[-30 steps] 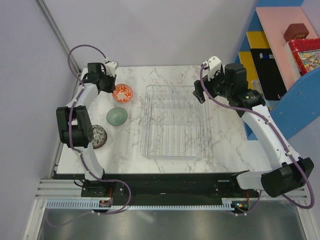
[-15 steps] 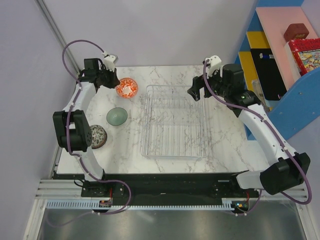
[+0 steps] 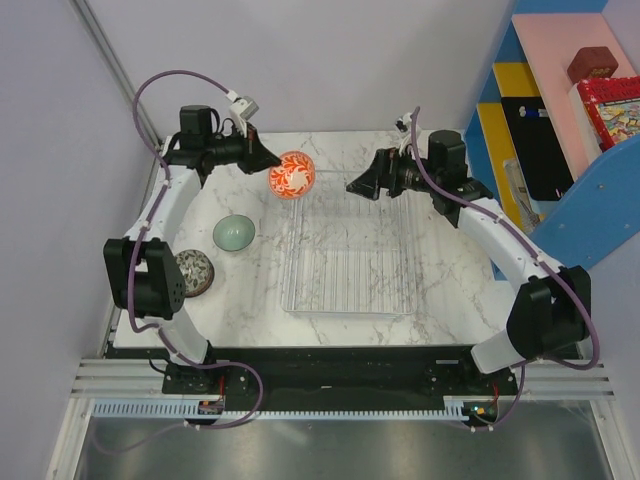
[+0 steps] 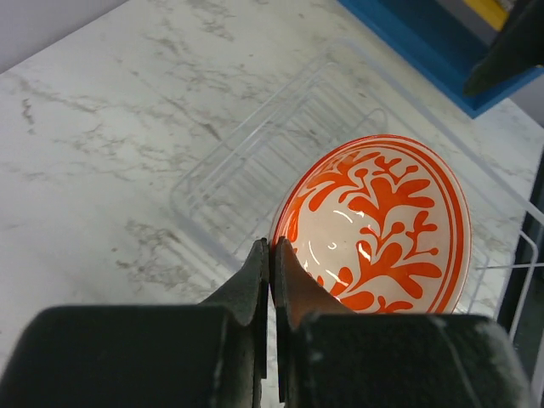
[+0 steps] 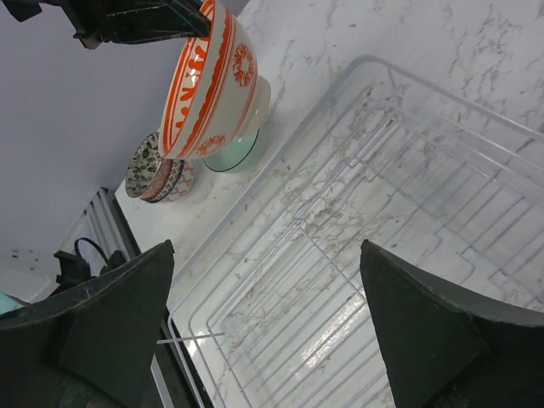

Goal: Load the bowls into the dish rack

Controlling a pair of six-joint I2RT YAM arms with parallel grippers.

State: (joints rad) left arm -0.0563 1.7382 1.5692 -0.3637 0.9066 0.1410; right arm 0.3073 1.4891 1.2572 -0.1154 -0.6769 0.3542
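Note:
My left gripper [image 3: 268, 160] [image 4: 272, 246] is shut on the rim of the orange-red-and-white bowl [image 3: 292, 175] [image 4: 382, 225] [image 5: 212, 85]. It holds the bowl tipped on its side in the air above the far left corner of the dish rack [image 3: 290, 260] [image 4: 255, 161] [image 5: 340, 255]. No bowl sits in the wire rack. My right gripper [image 3: 355, 187] [image 5: 265, 251] hangs open over the rack's far edge, facing the held bowl with nothing between its fingers. A pale green bowl [image 3: 233, 233] [image 5: 234, 153] and a dark patterned bowl [image 3: 192, 272] [image 5: 157, 170] rest on the table left of the rack.
The marble table [image 3: 450, 290] carries the rack at its middle. A blue and pink shelf unit [image 3: 570, 120] with boxes stands past the table's right edge. A grey wall closes the far and left sides.
The left gripper has lifted the orange bowl off the table and carried it right toward the rack, tipping it on its side. The right arm has swung left over the rack's far edge.

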